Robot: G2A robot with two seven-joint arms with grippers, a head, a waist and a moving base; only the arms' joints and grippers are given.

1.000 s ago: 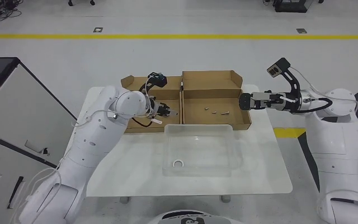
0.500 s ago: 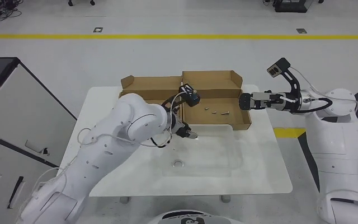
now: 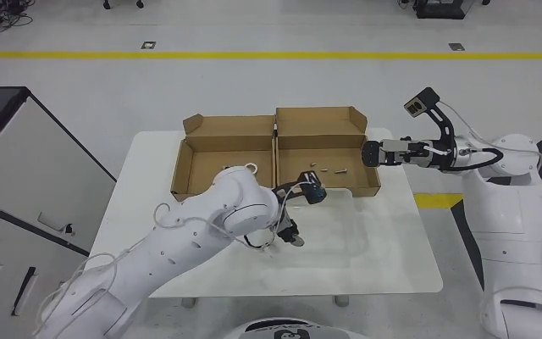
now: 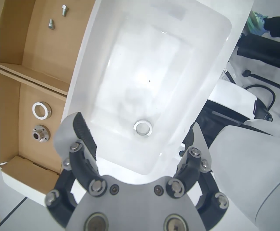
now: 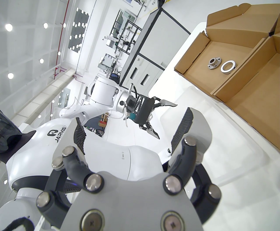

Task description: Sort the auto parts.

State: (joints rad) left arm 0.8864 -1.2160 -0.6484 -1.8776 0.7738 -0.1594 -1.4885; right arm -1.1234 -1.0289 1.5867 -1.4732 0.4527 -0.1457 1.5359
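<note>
Metal: one ring [image 4: 142, 127] in tray [image 4: 87, 50], three bolts [image 4: 51, 23] boxed; left fingers [image 4: 84, 133], right fingers [image 5: 181, 129] spread.

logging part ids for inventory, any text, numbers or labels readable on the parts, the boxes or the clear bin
None can be read on these things.
ring in the bin: no marking shows.
clear bin: no label shows.
second ring and flanged hub: bare metal, no print.
three bolts: too small to tell.
cardboard boxes: plain, no print.
</note>
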